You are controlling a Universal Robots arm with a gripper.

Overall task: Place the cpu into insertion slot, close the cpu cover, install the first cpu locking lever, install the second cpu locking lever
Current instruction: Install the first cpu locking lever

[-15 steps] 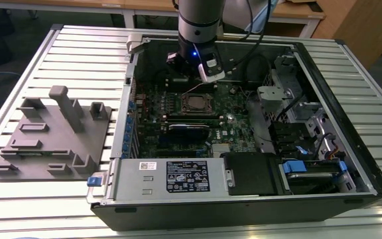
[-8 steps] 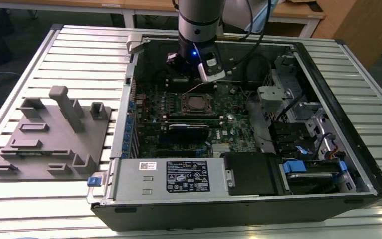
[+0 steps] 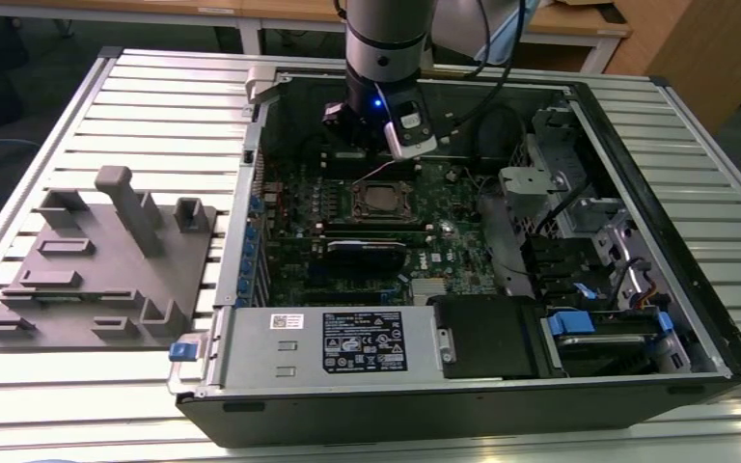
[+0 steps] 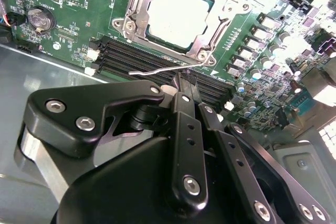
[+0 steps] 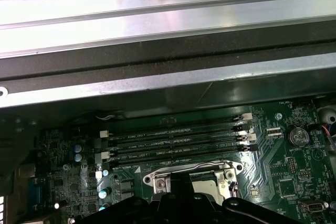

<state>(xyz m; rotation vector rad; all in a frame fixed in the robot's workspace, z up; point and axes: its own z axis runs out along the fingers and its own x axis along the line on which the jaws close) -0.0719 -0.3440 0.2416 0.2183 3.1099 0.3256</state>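
The cpu (image 4: pixel 179 13), a pale silver square, lies in the insertion slot (image 3: pixel 384 201) on the green motherboard. The cpu cover (image 4: pixel 137 15), a grey metal frame with a window, lies flat around the chip. A thin wire locking lever (image 4: pixel 157 70) stands loose along the socket's edge beside the memory slots; it also runs past the socket (image 5: pixel 195 178) in the first wrist view. My gripper (image 4: pixel 177 83) hangs just over that lever, its black fingers (image 4: pixel 185 129) drawn together into one tip at the wire. In the exterior view the gripper (image 3: pixel 380 159) is directly behind the socket.
The open computer case (image 3: pixel 712 318) lies on a slatted metal table (image 3: pixel 151 87). Black memory slots (image 4: pixel 131 56) run beside the socket, and a long black card (image 3: pixel 368 247) sits in front of it. A grey fixture block (image 3: pixel 100 265) stands on the exterior view's left. A coin battery (image 4: pixel 42 18) sits nearby.
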